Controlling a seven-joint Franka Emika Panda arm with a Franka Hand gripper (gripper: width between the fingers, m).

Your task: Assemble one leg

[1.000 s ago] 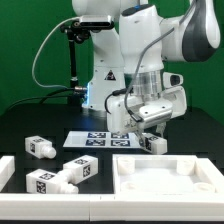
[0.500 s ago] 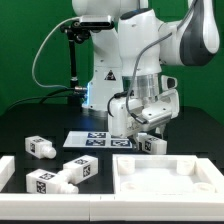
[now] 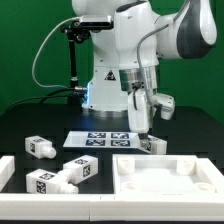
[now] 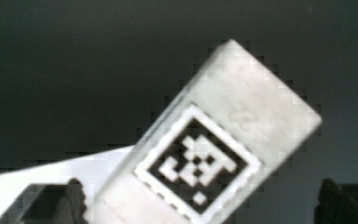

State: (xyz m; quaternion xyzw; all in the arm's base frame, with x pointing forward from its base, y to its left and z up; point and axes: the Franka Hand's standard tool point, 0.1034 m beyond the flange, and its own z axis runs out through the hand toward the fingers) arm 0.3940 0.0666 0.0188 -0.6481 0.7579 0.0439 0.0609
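Four chunky white pegs with black-and-white square tags lie on a dark desk (image 3: 20, 136) in front of a white robot arm. One of them, the leg (image 3: 152, 143), sits toward the exterior view's right, between the marker board (image 3: 100, 138) and the far rim of a large white tray-like panel (image 3: 165, 178). The end effector (image 3: 140, 127) points straight down just beside this leg, on the side of the exterior view's left and slightly above it.

Seen from the wrist view, the leg (image 4: 220, 130) fills the middle of the picture, lying at a slant, with one square tag facing the camera. The end effector (image 4: 202, 205) is spread wide. Its two dark fingertips (image 4: 55, 200) show at either side of the leg, and a clear gap separates the leg from one of them, so nothing is gripped.

Three spare legs (image 3: 80, 168) lie well apart from it, toward the exterior view's left.
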